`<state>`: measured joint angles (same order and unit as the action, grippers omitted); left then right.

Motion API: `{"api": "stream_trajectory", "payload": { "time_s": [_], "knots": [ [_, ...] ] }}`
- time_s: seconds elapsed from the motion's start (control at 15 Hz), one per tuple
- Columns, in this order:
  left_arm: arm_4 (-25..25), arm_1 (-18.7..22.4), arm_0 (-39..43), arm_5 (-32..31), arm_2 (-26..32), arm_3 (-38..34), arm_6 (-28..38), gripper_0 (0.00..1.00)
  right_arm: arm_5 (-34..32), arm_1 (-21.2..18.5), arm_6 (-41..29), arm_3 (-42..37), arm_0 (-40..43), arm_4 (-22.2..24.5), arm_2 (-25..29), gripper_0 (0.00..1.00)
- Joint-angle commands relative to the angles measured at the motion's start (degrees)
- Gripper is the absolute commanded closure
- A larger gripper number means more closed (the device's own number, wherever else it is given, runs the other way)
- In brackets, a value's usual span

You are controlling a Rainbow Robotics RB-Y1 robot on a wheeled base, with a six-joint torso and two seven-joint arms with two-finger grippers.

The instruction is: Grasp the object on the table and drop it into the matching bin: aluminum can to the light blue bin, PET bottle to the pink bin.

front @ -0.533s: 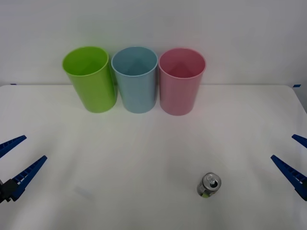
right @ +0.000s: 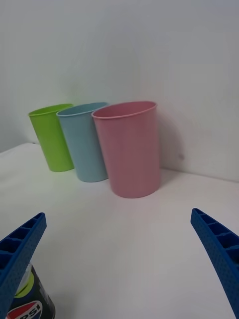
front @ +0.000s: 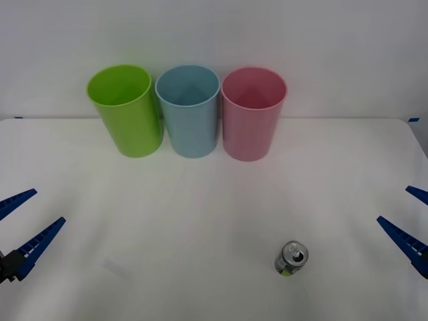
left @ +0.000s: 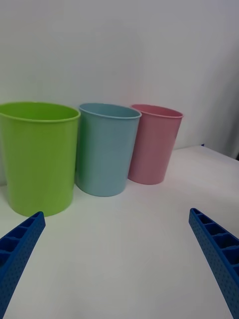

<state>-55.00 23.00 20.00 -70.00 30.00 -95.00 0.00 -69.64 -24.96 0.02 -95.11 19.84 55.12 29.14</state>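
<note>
The aluminum can (front: 291, 259) stands upright on the white table (front: 200, 207), near the front and right of centre, its silver pull-tab top facing up. Its dark body with a yellow-green patch (right: 35, 298) peeks out beside one finger in the right wrist view. My right gripper (front: 393, 204) hovers open at the table's right edge, well to the right of the can, with nothing between its fingers. At the left edge my left gripper (front: 49, 206) is open too. The light blue bin (front: 189, 110) stands at the back, with the pink bin (front: 253, 114) to its right.
A lime green bin (front: 126, 110) stands left of the blue one, the three forming a tight row against the white back wall. Wide bare tabletop lies between the bins and the can.
</note>
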Motion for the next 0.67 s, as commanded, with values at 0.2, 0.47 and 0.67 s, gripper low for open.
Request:
{"api": "stream_trajectory", "payload": {
  "time_s": [0.2,0.47,0.67],
  "knots": [
    [0.0,0.0,0.0,0.0,0.0,0.0,0.0,0.00,-1.8,-3.9,1.3,4.8,-0.1,0.0,-3.3,0.00],
    [0.0,0.0,0.0,0.0,0.0,0.0,0.0,0.00,-5.2,-5.4,3.6,7.5,-0.6,1.6,-5.4,0.00],
    [0.0,0.0,0.0,0.0,0.0,0.0,0.0,0.00,-8.8,-5.4,8.0,11.4,-2.6,2.9,-5.9,0.00]
  ]
}}
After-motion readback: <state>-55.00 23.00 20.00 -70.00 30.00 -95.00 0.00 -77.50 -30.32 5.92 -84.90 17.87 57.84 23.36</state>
